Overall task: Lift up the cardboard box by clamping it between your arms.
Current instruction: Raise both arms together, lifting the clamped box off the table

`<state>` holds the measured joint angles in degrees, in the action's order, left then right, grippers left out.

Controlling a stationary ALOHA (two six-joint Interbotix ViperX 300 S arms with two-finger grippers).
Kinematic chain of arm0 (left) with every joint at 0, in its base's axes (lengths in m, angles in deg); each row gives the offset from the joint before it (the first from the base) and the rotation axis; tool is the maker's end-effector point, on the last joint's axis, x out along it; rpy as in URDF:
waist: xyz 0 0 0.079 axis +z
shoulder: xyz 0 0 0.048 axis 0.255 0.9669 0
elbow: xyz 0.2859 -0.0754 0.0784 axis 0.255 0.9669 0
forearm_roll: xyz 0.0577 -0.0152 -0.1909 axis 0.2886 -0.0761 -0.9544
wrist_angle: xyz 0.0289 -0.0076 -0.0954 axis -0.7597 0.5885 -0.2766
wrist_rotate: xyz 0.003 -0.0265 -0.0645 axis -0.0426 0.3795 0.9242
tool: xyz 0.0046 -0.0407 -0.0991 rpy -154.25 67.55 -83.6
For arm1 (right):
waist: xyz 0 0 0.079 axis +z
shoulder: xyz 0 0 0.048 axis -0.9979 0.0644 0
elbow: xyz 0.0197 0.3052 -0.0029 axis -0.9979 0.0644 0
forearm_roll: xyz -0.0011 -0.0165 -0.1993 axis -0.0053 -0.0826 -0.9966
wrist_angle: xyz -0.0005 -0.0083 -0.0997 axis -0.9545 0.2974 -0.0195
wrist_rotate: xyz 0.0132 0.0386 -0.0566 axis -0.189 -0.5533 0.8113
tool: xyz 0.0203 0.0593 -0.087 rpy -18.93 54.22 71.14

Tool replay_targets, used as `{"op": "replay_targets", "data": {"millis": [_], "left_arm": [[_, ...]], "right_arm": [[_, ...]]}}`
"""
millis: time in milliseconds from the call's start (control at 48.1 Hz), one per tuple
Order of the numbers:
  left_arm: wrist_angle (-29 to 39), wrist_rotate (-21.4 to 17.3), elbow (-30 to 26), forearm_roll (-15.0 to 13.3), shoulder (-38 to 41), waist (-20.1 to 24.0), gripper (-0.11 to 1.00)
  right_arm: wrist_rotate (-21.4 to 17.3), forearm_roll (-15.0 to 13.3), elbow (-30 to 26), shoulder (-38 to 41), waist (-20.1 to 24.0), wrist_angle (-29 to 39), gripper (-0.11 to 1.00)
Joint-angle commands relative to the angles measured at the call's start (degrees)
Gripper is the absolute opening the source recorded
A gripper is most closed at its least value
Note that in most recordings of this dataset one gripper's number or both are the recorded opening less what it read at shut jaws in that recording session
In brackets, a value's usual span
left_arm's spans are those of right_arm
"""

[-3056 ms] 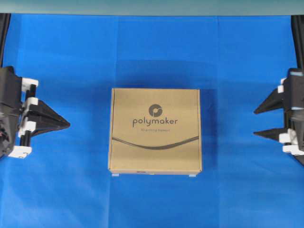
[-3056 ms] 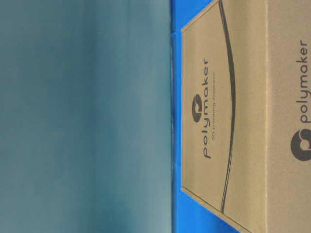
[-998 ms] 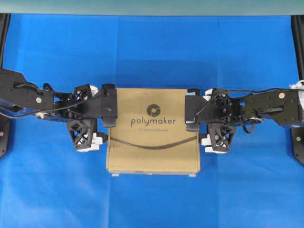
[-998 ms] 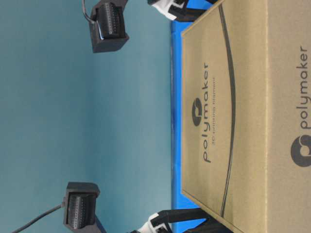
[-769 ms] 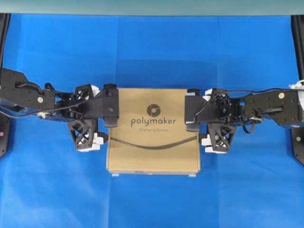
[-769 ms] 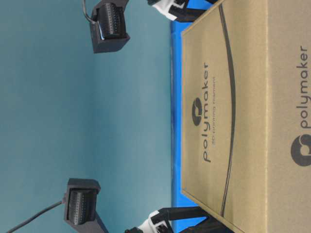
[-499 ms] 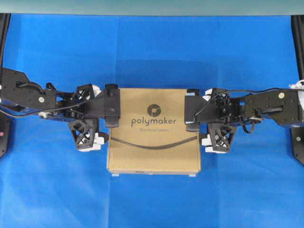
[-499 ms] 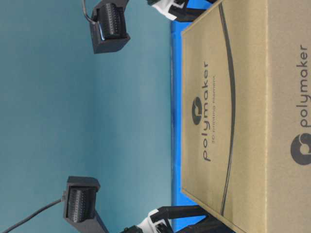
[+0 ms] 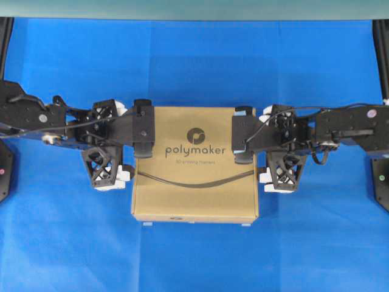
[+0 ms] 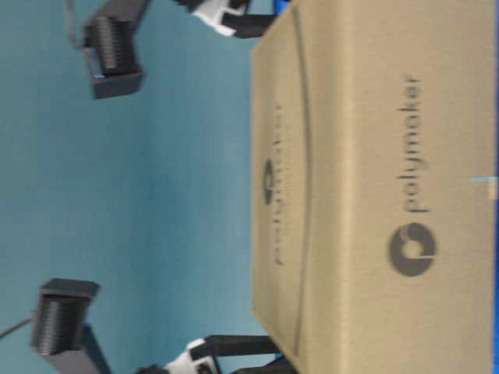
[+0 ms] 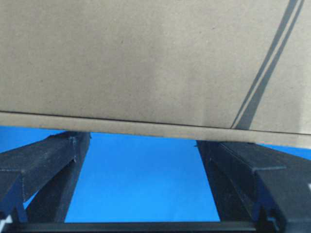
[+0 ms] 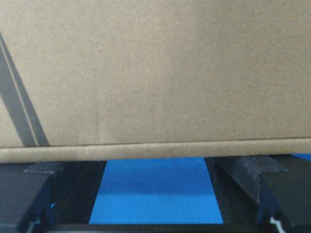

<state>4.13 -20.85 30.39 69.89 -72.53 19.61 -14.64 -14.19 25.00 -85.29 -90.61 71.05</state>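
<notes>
Noted left gripper with jaws spread wide, nothing held between them, both fingers butted against the side wall of the cardboard box. Found the same at right gripper: jaws apart, pressed flat to the opposite wall. Recorded the hold as a squeeze from the two arms, not a finger pinch.

Saw blue cloth below the box's lower edge in both wrist views. Could not tell whether the whole base was clear of the bench. Found the table-level view blurred.

Located the box mid-bench in the overhead view, logo side up, flat and level as far as could be seen, clamped on its left and right walls toward the far half rather than at mid-length.

Judged handling as follows:
- Stiff enough in the walls to take side pressure, but likely to dent or bow under over-squeezing.
- Smooth card against hard plastic, so held by friction alone and prone to slipping.
- Weight unknown; treated as possibly loaded.
- Off-centre contact likely to let the near edge sag or pivot downward.
- Best hold judged low on both walls, directly opposite each other, with pressure kept even.
</notes>
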Motion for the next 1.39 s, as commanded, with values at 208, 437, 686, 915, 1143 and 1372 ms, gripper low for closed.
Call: {"op": "replay_targets", "data": {"millis": [208, 437, 686, 915, 1143, 1372], "left_arm": [[9.14, 0.35, -11.34, -0.18, -3.43, -0.35, 0.84], [16.70, 0.26, -17.49, -0.26, -5.98, -0.53, 0.84], [22.76, 0.26, -23.03, -0.18, -6.77, -0.44, 0.84], [29.18, 0.00, -28.65, -0.18, -7.56, -0.53, 0.84], [32.34, -0.97, -33.31, -0.18, -7.65, -0.44, 0.84], [33.13, -0.97, -34.45, -0.26, -7.38, -0.44, 0.84]], "right_arm": [[-0.35, 0.26, -9.05, -6.33, 0.88, 10.55, 1.00], [-0.62, 0.44, -13.18, -9.14, 1.58, 18.19, 1.00], [-0.88, 0.53, -21.45, -10.90, 2.81, 28.30, 1.00], [-1.05, 0.53, -29.79, -10.63, 3.60, 37.35, 1.00], [-1.05, 0.53, -32.26, -10.28, 3.78, 41.92, 1.00], [-1.05, 0.53, -32.34, -10.28, 3.78, 42.19, 1.00]]}}
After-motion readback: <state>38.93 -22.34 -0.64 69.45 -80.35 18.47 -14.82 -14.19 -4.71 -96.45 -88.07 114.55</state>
